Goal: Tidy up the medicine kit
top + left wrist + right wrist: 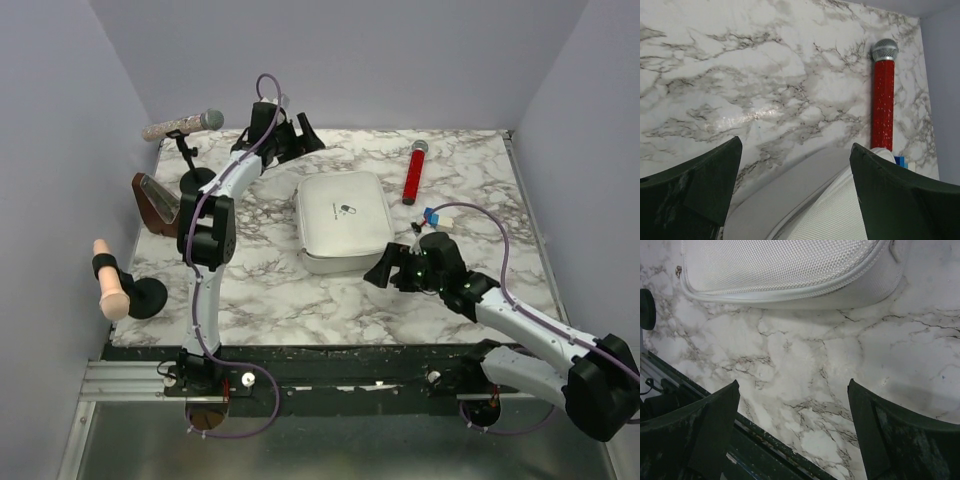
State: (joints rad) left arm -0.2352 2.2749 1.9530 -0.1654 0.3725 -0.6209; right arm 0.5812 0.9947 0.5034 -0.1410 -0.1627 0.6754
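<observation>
1. At the centre of the desk (pixel 260 290), the kit (pixel 343 215) is lying flat with its lid closed.
2. The right gripper (pixel 383 268) is hovering just beside the kit's near-right corner. Its fingers (pixel 705 430) are spread and holding nothing, with bare desk showing between them.
3. The left gripper (pixel 292 138) is hanging near the far edge of the desk, by the kit's far-left corner. It is likewise spread and empty, and is looking across the lid toward the mic (pixel 883 100) lying toward the far-right corner.
4. Judged step: the arms are closing in to get the lid open, which has not yet begun.
5. One gripper should be pinning the base while the other is working the seam. A small metal tab (pixel 678 271) is showing on the kit's wall; it may be a zip pull, but it is too small to confirm.
6. The working gripper should be coming in low and square to the wall. The lid is looking woven and soft, so a pinch on the lid alone is likely to slip.
7. Risk: an unpinned kit is likely to slide across the smooth desk toward the mic.
</observation>
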